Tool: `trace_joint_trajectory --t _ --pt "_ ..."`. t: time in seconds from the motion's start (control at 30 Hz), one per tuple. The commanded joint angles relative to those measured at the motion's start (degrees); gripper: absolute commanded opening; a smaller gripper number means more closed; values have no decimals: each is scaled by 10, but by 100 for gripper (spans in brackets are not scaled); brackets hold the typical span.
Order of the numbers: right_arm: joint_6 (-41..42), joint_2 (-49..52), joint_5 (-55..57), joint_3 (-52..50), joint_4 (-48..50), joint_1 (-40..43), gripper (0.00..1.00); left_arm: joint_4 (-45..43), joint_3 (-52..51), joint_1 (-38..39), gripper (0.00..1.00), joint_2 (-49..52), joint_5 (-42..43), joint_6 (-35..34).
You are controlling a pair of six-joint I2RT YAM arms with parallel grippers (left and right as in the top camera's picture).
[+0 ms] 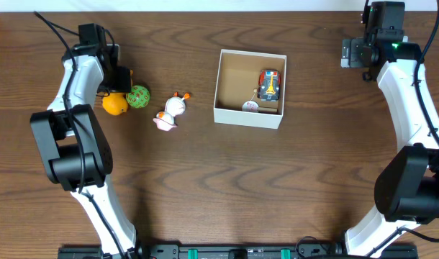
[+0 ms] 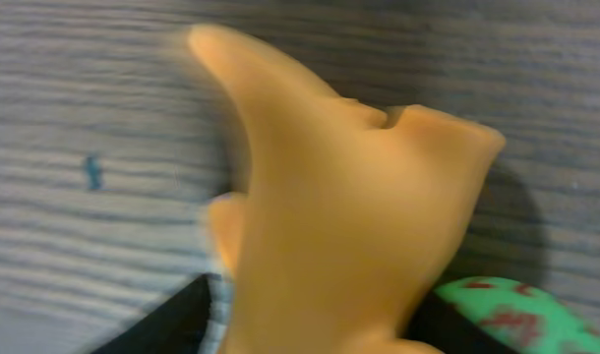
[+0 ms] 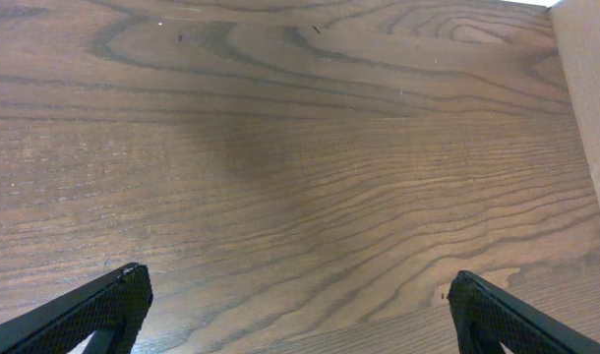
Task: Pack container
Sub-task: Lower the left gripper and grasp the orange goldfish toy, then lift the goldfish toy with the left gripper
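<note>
Pickup step: left claw (image 1: 117, 91) over the orange toy (image 1: 114, 105) at nine o'clock, grip unclear; right claw (image 3: 300, 291) apart. Next, probably lift it toward the box (image 1: 248, 117).

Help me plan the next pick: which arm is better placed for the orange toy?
Left. The left gripper sits right at the orange toy, beside the green ball, and the toy fills its wrist view. The right gripper hangs open over the table, well to the right of the container.
</note>
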State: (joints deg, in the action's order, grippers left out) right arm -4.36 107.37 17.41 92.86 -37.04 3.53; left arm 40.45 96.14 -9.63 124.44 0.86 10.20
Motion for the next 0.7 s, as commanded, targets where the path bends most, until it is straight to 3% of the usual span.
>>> trace_joint_trajectory --t 0.0,0.27,0.4,0.57,0.67 --pt "7 0 3 7 0 2 99 6 -12 -2 30 26 16 8" --pt "7 0 2 7 0 2 99 7 -8 -2 23 21 17 1" --pt "7 0 1 7 0 2 99 7 19 -3 6 -3 -7 1" --pt "7 0 1 7 0 2 99 6 57 -3 6 -47 -79 1" --pt "7 0 1 7 0 2 99 6 71 -2 6 -75 -80 1"
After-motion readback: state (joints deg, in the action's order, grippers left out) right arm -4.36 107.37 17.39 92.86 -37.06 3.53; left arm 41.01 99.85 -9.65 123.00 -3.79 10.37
